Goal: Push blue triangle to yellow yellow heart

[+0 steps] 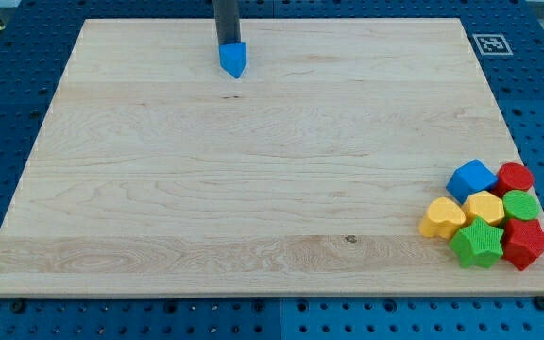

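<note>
Rod and blue triangle (233, 59) sit together near the view's top edge of the wooden board (253, 189), left of centre. My tip (227, 43) comes straight down from the view's top and meets the triangle's upper side, so the block lies just below the tip, touching it or nearly so; the exact contact cannot be made out. The arm ends in this plain rod, so there are no jaws to spread or press together, and nothing is pinched.

The yellow heart (442, 218) lies well apart from the triangle, in the board's corner at the view's bottom right. It is the leftmost piece of a tight cluster: a blue cube (471, 178) above it, a yellow hexagon (485, 207) just to its right, a green star (477, 242) below that, and a red cylinder (515, 177), a green block (521, 205) and a red star (526, 242) along the view's right edge.

A printed marker (490, 43) sits at the board's top right corner.
</note>
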